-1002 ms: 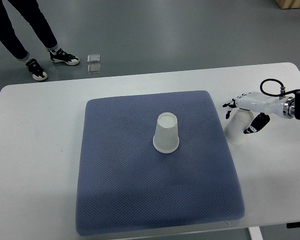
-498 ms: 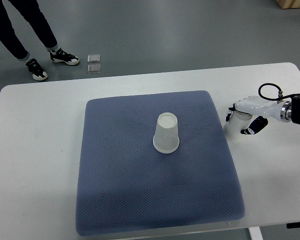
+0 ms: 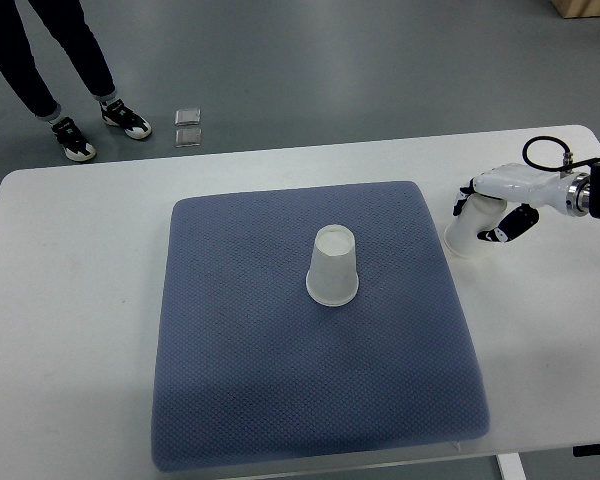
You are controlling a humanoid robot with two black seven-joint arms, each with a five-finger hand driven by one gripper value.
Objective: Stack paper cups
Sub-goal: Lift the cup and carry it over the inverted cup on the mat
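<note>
One white paper cup (image 3: 332, 268) stood upside down near the middle of a blue-grey mat (image 3: 280, 400), with its round, wide rim flat on the bumpy cloth. A second white paper cup (image 3: 468, 232) was off the mat, just beside its right edge, also upside down over the smooth white desk (image 3: 70, 330). The right hand (image 3: 492, 212), white with dark fingertips, was wrapped around this cup, its fingers closed on the sides. The soft mat had rounded corners and lots of bare room all around the middle cup. The desk had wide bare strips on the left and right. Past its far edge, a person's legs (image 3: 50, 60) stood on the grey floor.
</note>
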